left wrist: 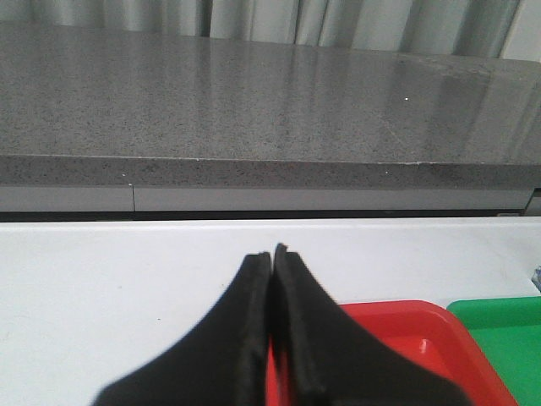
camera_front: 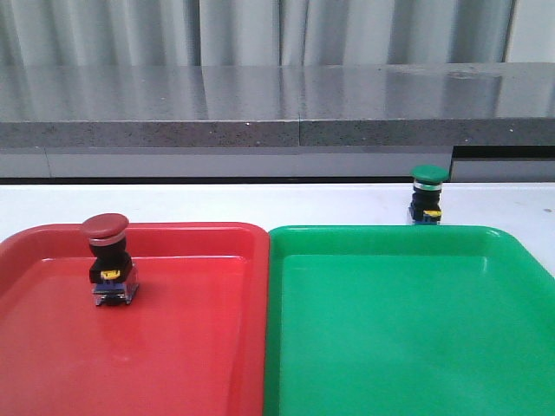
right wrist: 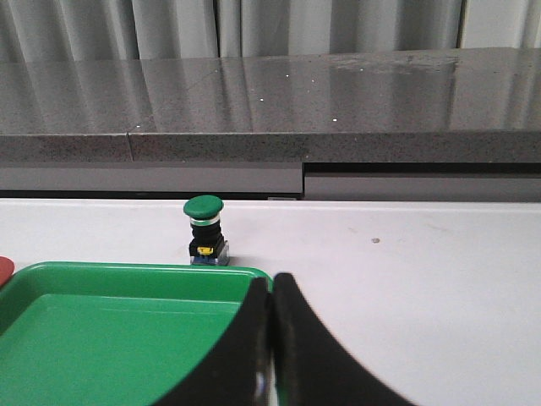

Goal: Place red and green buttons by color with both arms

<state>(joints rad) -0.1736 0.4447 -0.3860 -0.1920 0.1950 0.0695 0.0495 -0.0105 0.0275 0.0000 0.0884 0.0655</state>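
Observation:
The red button (camera_front: 108, 257) stands upright inside the red tray (camera_front: 199, 347), near its far left corner. The green button (camera_front: 427, 194) (right wrist: 204, 230) stands upright on the white table just beyond the far rim of the green tray (camera_front: 416, 347) (right wrist: 101, 330). My left gripper (left wrist: 271, 254) is shut with nothing between its fingers, above the white table beside the red tray's corner (left wrist: 406, 330). My right gripper (right wrist: 272, 279) is shut and empty too, over the green tray's far right corner, short of the green button. Neither arm shows in the front view.
A grey speckled ledge (camera_front: 277, 113) runs along the far side of the white table (camera_front: 217, 204), with pale curtains behind. The two trays sit side by side, touching, and fill the near half of the table.

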